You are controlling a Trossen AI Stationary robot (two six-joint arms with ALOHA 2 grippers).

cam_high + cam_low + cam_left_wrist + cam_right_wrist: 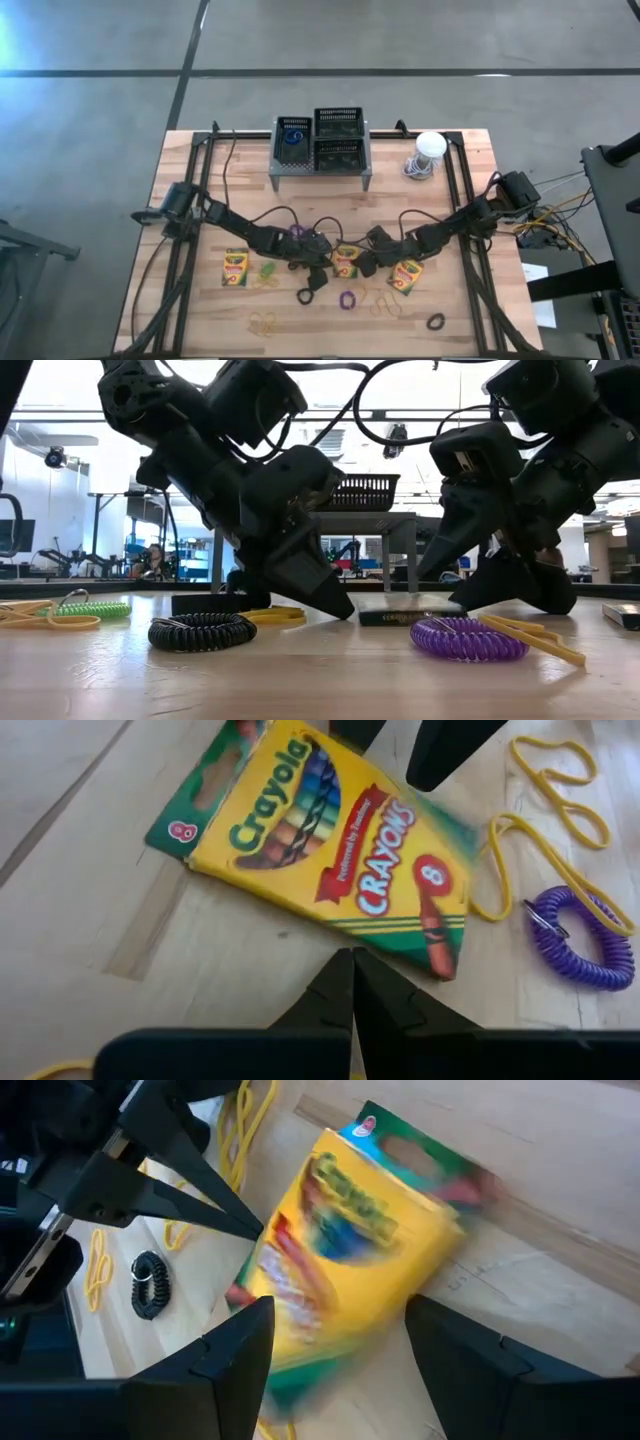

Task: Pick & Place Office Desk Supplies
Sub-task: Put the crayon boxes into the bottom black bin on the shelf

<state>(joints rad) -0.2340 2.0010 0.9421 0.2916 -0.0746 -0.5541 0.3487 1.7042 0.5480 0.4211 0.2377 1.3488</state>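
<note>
The middle crayon box [345,261] lies flat between the right gripper's [340,1345] spread fingers, apparently ungripped; the closed left gripper [352,970] points at its edge.

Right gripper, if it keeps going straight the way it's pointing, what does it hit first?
Most likely the crayon box lying flat on the table: the open right gripper has a finger on each side of it. Beyond it is the shut left gripper.

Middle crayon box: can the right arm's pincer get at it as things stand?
Probably yes. The right pincer stands open with the middle crayon box lying flat between and just ahead of its fingers. The left pincer, shut, sits close at the box's other side and could crowd the approach.
</note>
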